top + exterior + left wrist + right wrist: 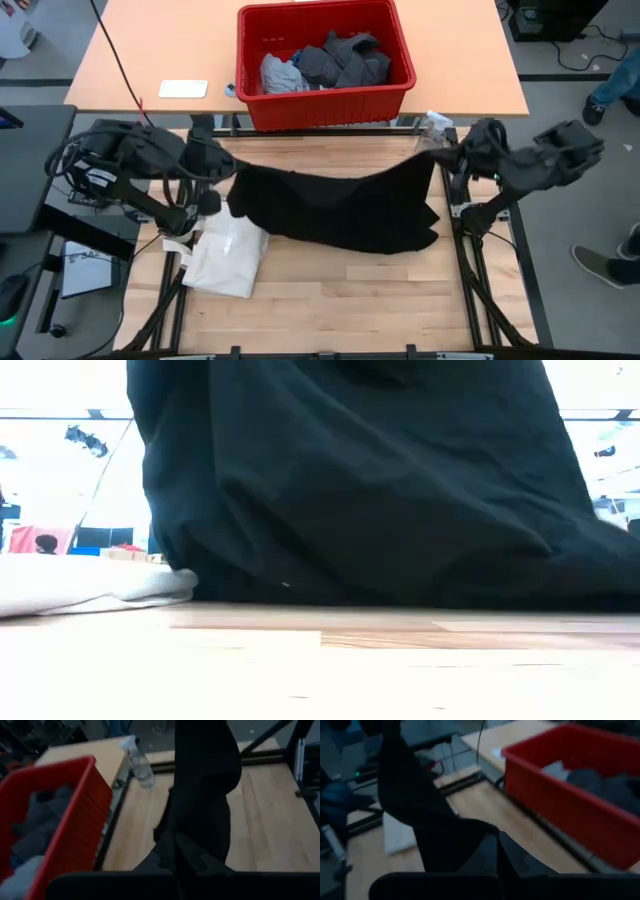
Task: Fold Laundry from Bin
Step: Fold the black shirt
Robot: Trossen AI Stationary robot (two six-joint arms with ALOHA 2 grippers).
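Pale wooden tabletop, with a black T-shirt stretched across it between two grippers.
At the left edge of the garment, the left gripper is pinched shut on the cloth; at the far right corner, the right gripper is clamped shut on it likewise. The middle of the shirt is sagged onto the wood. A cream tote bag is laid flat near the left side, just beside the shirt. On the far table, the red bin is seen, with grey garments heaped inside. A clear spray bottle is stood beside the bin.
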